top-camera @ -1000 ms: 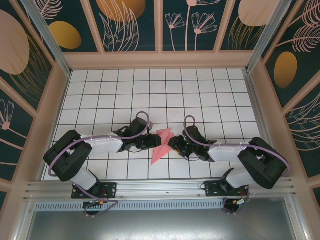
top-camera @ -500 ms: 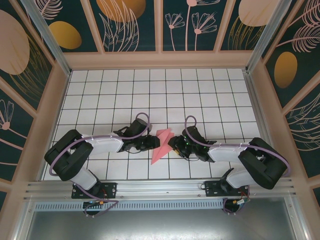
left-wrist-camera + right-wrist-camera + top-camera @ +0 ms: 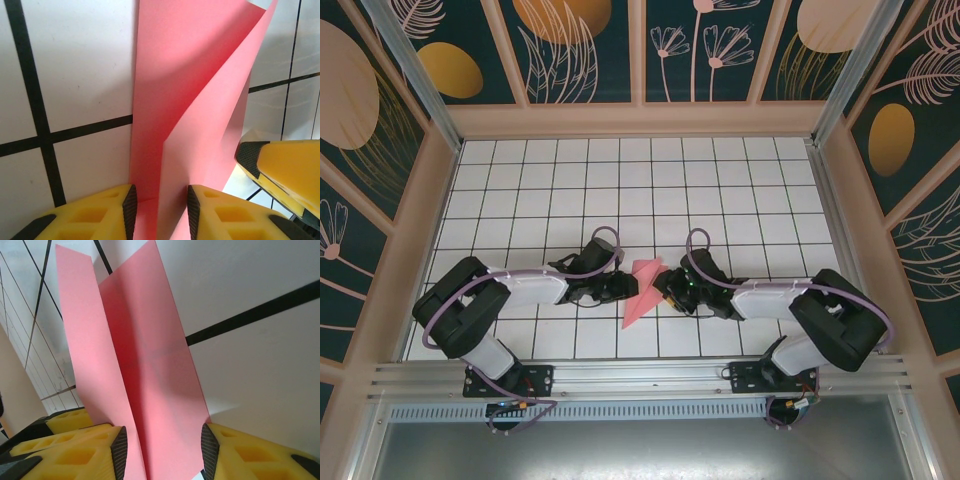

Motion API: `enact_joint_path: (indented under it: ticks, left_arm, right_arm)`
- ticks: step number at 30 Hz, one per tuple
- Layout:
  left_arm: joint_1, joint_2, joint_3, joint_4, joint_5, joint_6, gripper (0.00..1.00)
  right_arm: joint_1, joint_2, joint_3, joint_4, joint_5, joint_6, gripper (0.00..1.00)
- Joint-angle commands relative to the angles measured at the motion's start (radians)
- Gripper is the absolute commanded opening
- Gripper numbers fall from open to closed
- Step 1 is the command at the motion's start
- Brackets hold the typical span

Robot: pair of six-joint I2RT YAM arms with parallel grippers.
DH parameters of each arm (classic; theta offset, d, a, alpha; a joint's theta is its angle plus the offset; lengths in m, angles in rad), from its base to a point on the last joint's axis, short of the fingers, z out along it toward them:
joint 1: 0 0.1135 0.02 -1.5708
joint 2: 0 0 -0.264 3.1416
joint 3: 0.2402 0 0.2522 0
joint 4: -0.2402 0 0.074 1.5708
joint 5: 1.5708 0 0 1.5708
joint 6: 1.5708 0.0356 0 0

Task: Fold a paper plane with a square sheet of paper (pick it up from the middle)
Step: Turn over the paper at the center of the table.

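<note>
the thin pink-red folded paper sheet [image 3: 640, 295] lies on the white black-lined grid table [image 3: 570, 190]. left gripper [image 3: 161, 197] and right gripper [image 3: 164, 440] face each other across it, jaws part open, each straddling a raised flap.

White tiles ruled with black grid lines run right across the counter [image 3: 620, 180], and it's brightly, evenly lit. Behind its far edge stands the back wall [image 3: 640, 50]: dark teal panels with orange ovals and pale flower drawings, divided by peach-coloured strips. The same panels make up the left wall [image 3: 370, 130] and right wall [image 3: 910, 150] flanking the counter. A silver post [image 3: 410, 70] rises at its far left corner. Along its near edge runs a metal rail [image 3: 640, 378], and just past that lies a grey sheet [image 3: 640, 450].
</note>
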Motion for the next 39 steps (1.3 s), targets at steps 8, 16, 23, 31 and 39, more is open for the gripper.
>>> enact_joint_path:
  ticks: [8,16,23,31,39]
  left_arm:
    - [0.006,0.005,-0.036,0.025,-0.018,-0.021,0.31]
    - [0.005,-0.002,-0.046,0.052,-0.005,-0.042,0.3]
    - [0.006,-0.006,-0.074,0.102,0.013,-0.093,0.28]
    - [0.006,-0.014,-0.078,0.097,0.01,-0.103,0.27]
    - [0.006,-0.009,-0.072,0.093,0.014,-0.101,0.25]
  right_arm:
    - [-0.004,-0.046,0.109,-0.147,0.088,-0.083,0.47]
    - [-0.004,-0.049,0.05,-0.138,0.045,-0.045,0.47]
    - [-0.001,0.01,0.057,-0.108,0.014,-0.041,0.47]
    - [0.014,-0.027,0.098,-0.238,0.104,-0.054,0.46]
    - [0.02,-0.014,0.092,-0.244,0.049,-0.042,0.49]
